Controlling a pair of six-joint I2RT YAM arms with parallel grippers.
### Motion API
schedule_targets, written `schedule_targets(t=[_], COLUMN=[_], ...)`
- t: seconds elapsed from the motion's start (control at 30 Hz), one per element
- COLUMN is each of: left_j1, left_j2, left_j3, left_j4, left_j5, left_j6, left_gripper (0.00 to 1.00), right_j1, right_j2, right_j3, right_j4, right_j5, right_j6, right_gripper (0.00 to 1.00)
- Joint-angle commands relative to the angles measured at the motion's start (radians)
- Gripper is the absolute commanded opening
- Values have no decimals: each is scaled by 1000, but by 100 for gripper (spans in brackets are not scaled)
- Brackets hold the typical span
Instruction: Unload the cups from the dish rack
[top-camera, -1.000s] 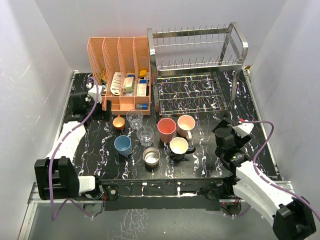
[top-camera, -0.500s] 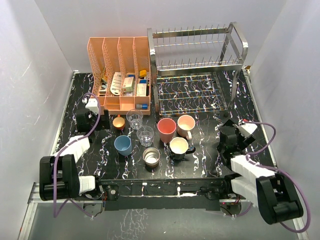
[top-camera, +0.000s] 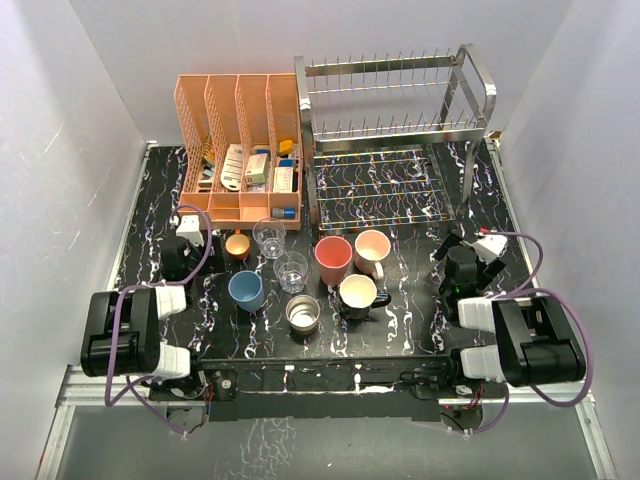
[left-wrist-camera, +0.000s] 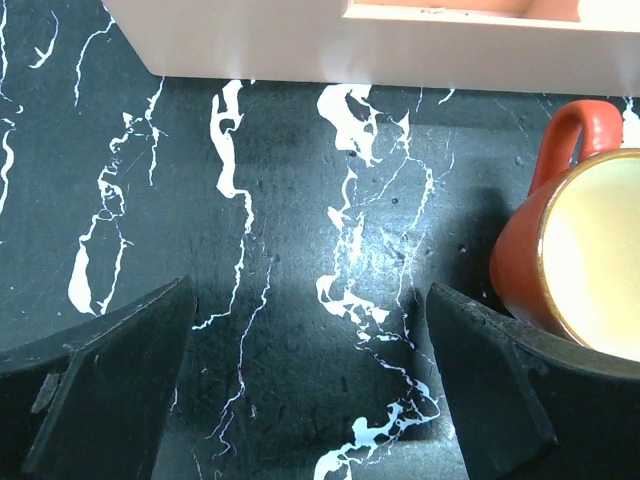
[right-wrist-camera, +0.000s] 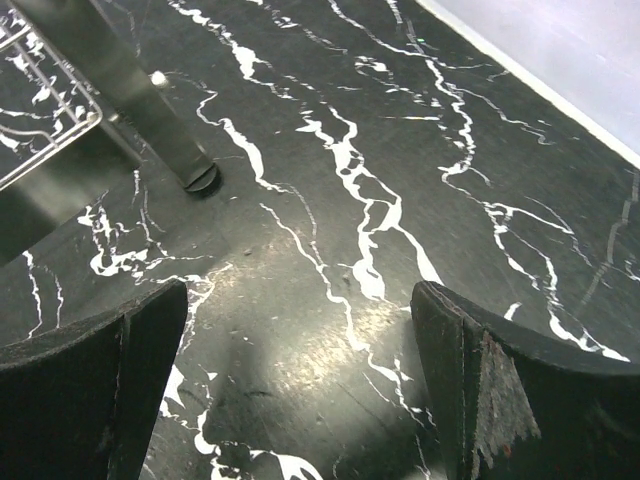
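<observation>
Cups (top-camera: 333, 258) stand on the table (top-camera: 410, 300) before the dish rack (top-camera: 390, 128).

Peach-orange plastic organizer (top-camera: 226, 105): standing at the back left of the tabletop, its upright dividers rising behind a low front tray.
Small boxes and bottles (top-camera: 258, 168): lying crowded together in the organizer's compartments.
Black tabletop with white marble veining (top-camera: 410, 320): lying under everything.
White enclosure walls (top-camera: 80, 120): closing in three sides.

A silver two-tier wire dish rack (top-camera: 385, 125) stands at the back. In front of it, upright on the black surface (top-camera: 420, 300), stand a small orange cup (top-camera: 238, 245), a clear glass (top-camera: 268, 238), a second glass (top-camera: 291, 271), a blue cup (top-camera: 246, 290), a steel cup (top-camera: 303, 313), a pink cup (top-camera: 333, 260), a peach mug (top-camera: 372, 250) and a black mug (top-camera: 357, 295).
</observation>
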Motion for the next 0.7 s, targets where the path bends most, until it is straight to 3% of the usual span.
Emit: schedule_targets(t=[0.0, 0.13, 0.43, 0.63, 0.67], left_j1=[5, 4, 5, 4, 5], left_j2=[27, 61, 142, 303, 293], left_j3=[-22, -61, -55, -108, -94], left_j4=[168, 328, 452, 733, 686], left_j5=[7, -16, -5, 1, 6], left_j6=[3, 18, -43, -53, -46], left_gripper=[97, 97, 97, 97, 97], right_j1=[-15, -18, -20, -22, -22], right_j2=[60, 110, 208, 248, 251], right_j3=[58, 66, 71, 83, 80], right_j4=[192, 267, 392, 413, 420], right_j5=[-88, -148, -353, -485, -489], right_j6=[-74, -121, -237, -293, -293], right_gripper=[98, 98, 98, 98, 98])
